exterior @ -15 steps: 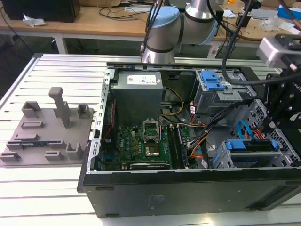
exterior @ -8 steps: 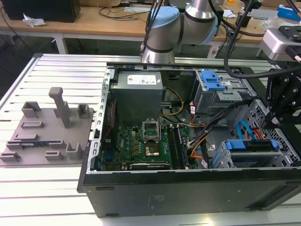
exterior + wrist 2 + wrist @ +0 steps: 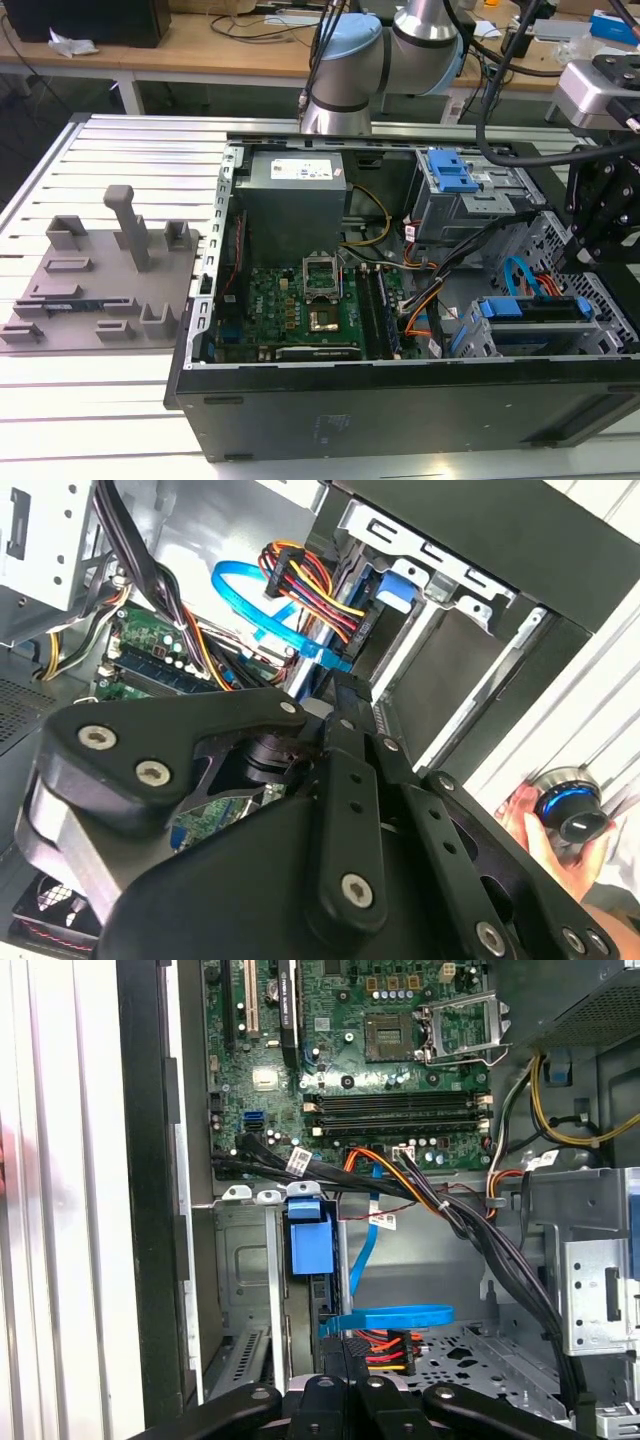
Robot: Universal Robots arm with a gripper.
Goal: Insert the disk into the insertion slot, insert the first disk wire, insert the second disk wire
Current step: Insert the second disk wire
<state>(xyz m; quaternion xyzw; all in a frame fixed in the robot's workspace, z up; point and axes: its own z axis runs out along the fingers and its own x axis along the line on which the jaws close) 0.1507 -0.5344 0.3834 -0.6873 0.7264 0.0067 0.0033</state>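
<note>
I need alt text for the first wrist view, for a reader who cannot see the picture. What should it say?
Looking down into an open computer case, the disk in its blue carrier sits in the insertion slot, below the black gripper. The light-blue second disk wire loops beside an orange-red-black wire bundle, with the green motherboard beyond.

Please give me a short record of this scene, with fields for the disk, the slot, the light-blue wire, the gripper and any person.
disk: its blue carrier sits in the slot
insertion slot: grey perforated cage, at the exterior view's right
second disk wire: light-blue loop beside the orange-red-black bundle
gripper: black, above the blue carrier and the loop
person: a hand on a knob outside the case
</note>
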